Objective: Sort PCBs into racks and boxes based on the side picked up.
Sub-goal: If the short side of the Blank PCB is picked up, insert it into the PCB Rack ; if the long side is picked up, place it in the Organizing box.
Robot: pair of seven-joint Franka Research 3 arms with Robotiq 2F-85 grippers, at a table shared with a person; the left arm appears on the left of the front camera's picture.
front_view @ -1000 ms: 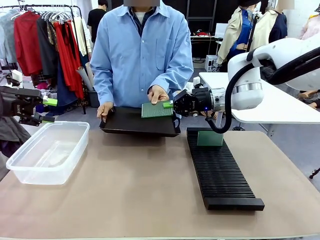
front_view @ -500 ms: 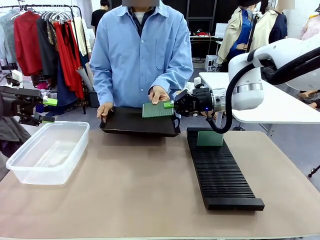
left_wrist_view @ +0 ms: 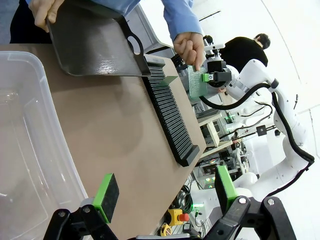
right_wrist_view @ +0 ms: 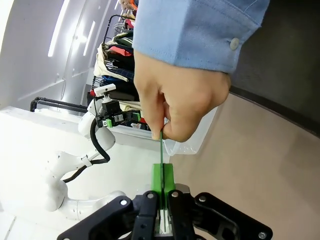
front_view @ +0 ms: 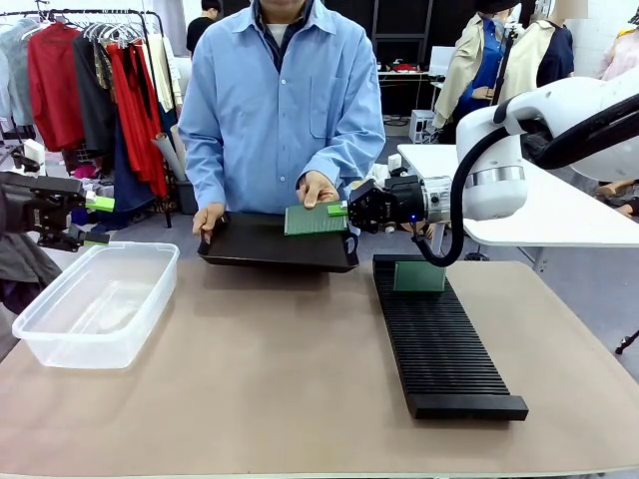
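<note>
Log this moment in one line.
right tool: shut on PCB | person's hand: on same PCB | left tool: open | rack: one board standing

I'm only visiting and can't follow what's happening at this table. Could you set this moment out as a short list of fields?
handover: a person's hand and the right gripper both hold one green PCB over a black tray
right gripper state: shut on the board's edge
left gripper: open, empty, by the clear tub
rack: one other PCB stands at its far end
other hand: grips the tray
</note>
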